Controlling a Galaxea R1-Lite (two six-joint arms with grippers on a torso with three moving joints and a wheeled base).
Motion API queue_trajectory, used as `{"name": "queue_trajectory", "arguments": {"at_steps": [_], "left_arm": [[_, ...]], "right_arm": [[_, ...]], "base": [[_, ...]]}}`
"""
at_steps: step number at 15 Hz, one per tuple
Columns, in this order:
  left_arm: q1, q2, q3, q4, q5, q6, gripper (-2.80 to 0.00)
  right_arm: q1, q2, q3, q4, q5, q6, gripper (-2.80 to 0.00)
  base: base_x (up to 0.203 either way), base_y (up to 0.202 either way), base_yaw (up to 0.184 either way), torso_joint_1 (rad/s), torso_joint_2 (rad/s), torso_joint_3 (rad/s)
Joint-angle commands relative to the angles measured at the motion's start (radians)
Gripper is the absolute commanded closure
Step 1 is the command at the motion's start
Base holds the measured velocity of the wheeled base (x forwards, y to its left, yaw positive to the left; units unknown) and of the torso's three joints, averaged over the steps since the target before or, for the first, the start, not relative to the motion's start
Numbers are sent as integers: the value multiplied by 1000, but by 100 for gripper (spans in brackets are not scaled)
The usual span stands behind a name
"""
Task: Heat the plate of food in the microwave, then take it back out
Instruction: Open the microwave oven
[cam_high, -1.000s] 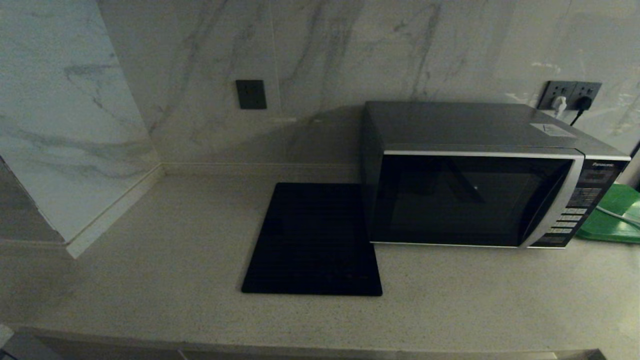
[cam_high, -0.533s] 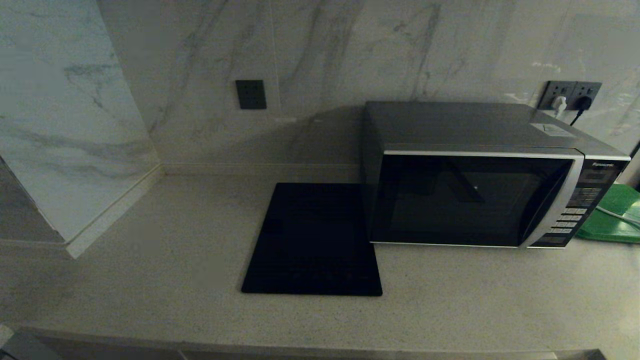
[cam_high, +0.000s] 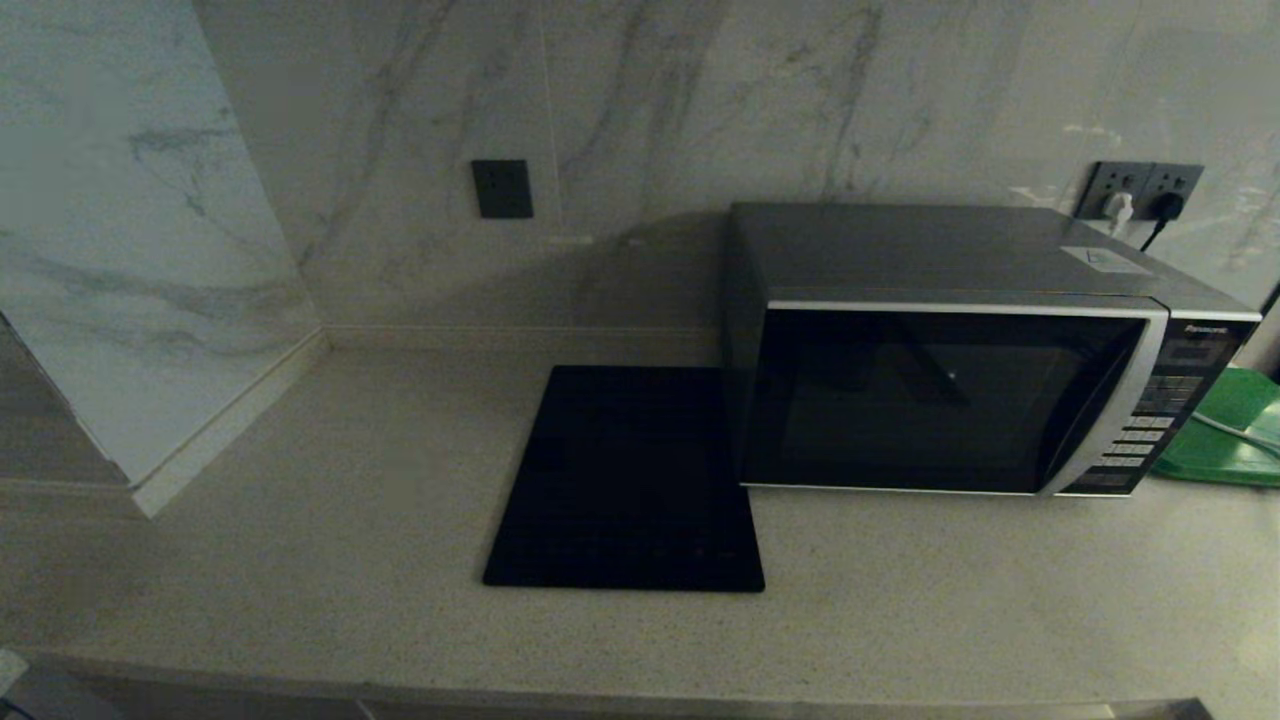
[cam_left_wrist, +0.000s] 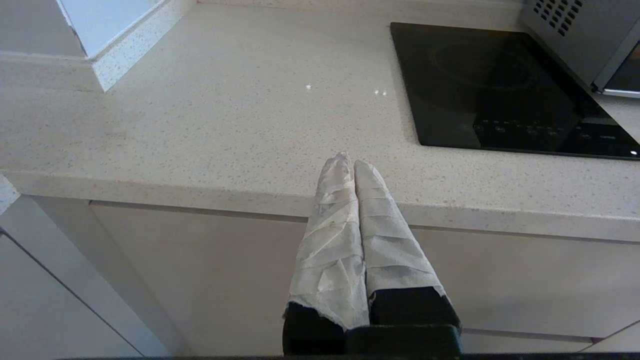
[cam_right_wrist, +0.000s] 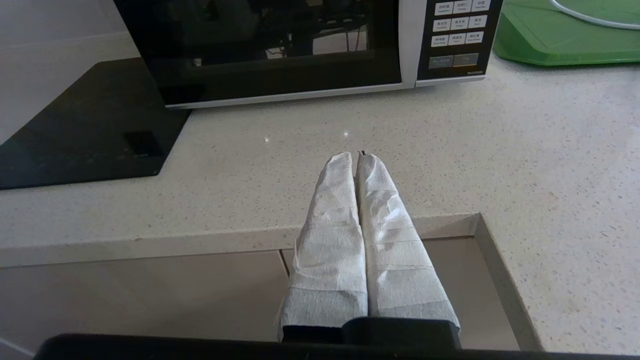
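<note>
Both the left hand (cam_left_wrist: 348, 162) and right hand (cam_right_wrist: 358, 159) hover pressed together, empty, at the surface's (cam_high: 300, 560) front edge, facing the closed microwave (cam_high: 950, 400).

Green board (cam_high: 1225, 440) cut off; microwave (cam_high: 950, 400) interior dark.

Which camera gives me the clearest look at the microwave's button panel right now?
The right wrist view: the button panel faces it, keys distinct. The head view shows it slanted at the microwave's end. The left wrist view catches only the microwave's corner.

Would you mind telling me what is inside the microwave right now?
The microwave has its door shut; the black glass shows only dim reflections, so its inside is hidden. No plate of food is visible anywhere.
</note>
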Motion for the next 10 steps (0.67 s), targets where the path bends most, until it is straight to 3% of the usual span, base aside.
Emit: {"name": "queue_trajectory", "arguments": {"at_steps": [1,10], "left_arm": [[0,2,0,0,0,-1,0],[0,0,0,0,0,-1,0]], "right_arm": [[0,1,2,-1,0,1,0],[0,1,2,-1,0,-1,0]], "base": [[0,0,0,0,0,0],[0,0,0,0,0,0]]}}
